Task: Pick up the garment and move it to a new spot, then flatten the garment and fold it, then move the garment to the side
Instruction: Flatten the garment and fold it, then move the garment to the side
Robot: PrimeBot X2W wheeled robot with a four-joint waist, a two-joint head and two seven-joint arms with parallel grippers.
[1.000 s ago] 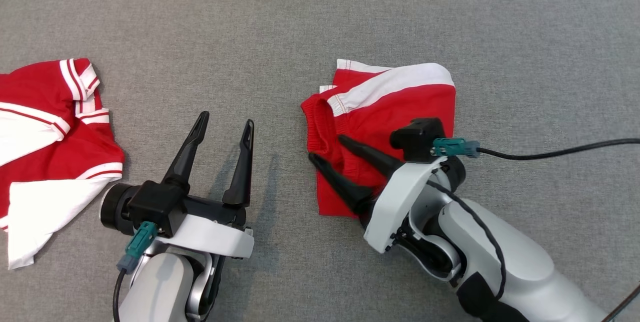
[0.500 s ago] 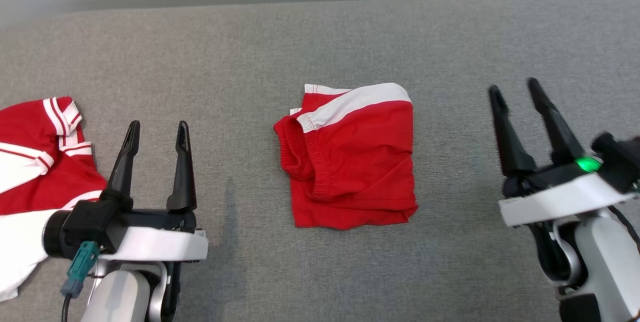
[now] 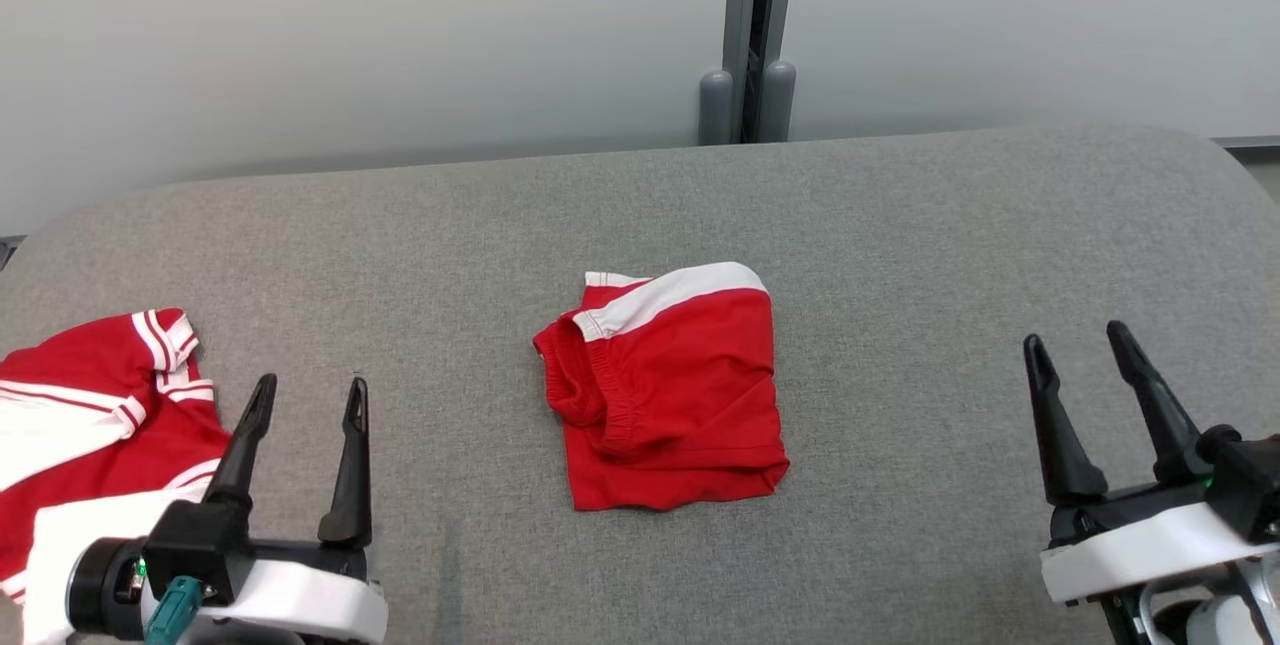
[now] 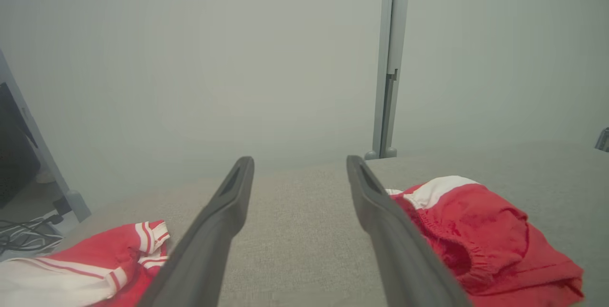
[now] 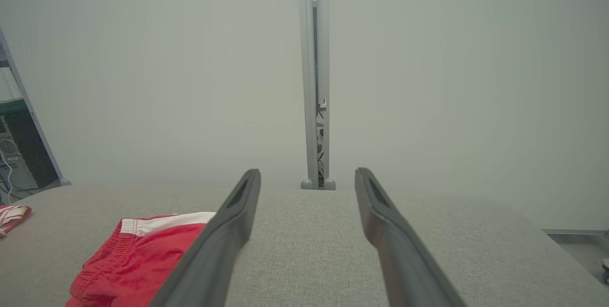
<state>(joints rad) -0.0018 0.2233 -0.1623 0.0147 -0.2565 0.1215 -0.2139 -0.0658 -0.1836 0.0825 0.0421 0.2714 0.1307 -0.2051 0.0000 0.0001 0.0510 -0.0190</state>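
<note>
Red folded shorts lie on the grey table between the left gripper and right gripper, both released.

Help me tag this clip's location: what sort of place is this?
Likely an indoor lab or test room: a grey fabric-covered table, plain wall panels joined by a metal post, and loose cables on the floor.

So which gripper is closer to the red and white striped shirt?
Left. The left gripper is just right of the shirt; the right gripper is far off, beyond the folded shorts.
</note>
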